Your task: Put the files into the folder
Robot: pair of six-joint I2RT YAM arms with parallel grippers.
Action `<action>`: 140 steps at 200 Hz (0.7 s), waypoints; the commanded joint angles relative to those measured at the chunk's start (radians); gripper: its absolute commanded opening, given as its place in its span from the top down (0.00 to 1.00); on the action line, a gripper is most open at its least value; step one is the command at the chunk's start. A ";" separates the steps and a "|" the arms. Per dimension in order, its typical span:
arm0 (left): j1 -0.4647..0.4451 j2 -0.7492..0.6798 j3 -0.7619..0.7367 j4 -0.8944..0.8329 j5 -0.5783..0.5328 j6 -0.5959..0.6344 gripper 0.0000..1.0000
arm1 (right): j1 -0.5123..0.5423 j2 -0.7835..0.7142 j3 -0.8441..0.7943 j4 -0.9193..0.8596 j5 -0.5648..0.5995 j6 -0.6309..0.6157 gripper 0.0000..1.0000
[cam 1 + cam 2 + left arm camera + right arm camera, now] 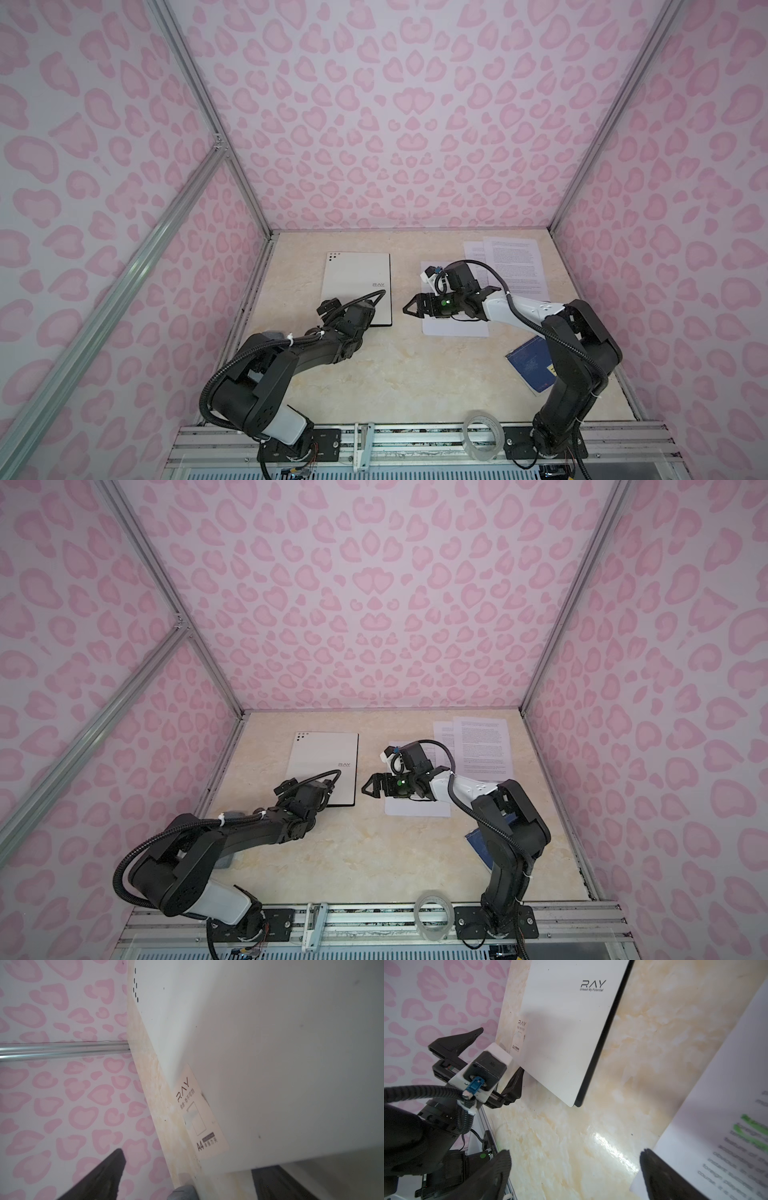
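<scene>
Jaws apart, the left claw (501, 1048) brackets a corner of the closed folder (357, 282), likely to lift its cover; the right claw (409, 308) hangs wide and empty, files (515, 257) behind it.

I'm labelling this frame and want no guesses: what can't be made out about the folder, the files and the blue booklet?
- Inside the folder: it lies shut in both top views, so its cover hides the contents.
- The files: the right arm covers much of the nearest sheet. The print is too small in the top views and blurred in the right wrist view.
- The blue booklet: the right arm hides part of it in both top views.
</scene>
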 commanded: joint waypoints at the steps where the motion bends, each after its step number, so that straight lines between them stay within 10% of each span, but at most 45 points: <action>1: 0.000 0.012 -0.001 0.109 -0.042 -0.009 0.03 | 0.002 0.022 0.014 0.031 -0.025 0.010 0.00; 140: 0.000 0.030 0.014 0.093 -0.044 -0.061 0.03 | 0.027 0.168 0.050 0.240 -0.130 0.136 0.00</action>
